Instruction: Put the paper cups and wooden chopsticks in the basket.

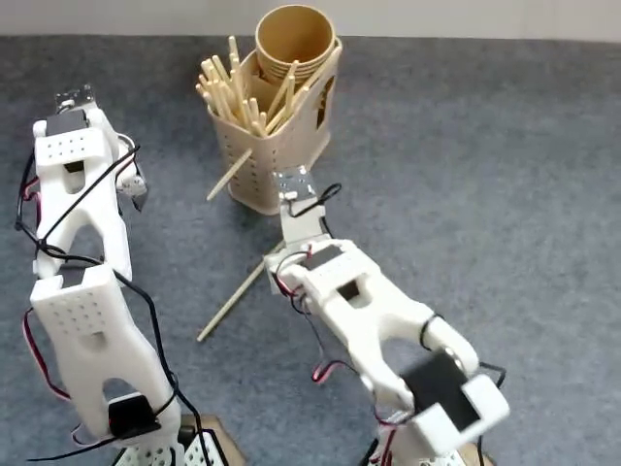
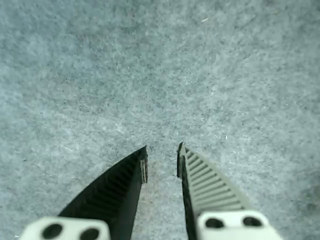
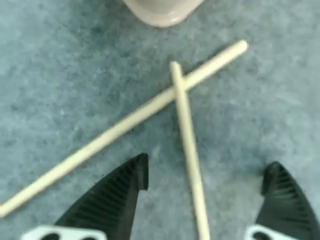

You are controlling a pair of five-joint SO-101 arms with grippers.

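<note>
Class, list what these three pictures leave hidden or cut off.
1. How many paper cups: high view, nested; the top one and the basket wall hide the rest.
2. The loose chopsticks, full length: right wrist view, cut by picture edges.
3. Their crossing: high view, under the right arm.

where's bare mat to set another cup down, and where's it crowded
Free: the wide grey mat right of the basket, and the narrower strip between basket and left arm. Crowded: in front of the basket, two crossed chopsticks lie under the open right pincer.
</note>
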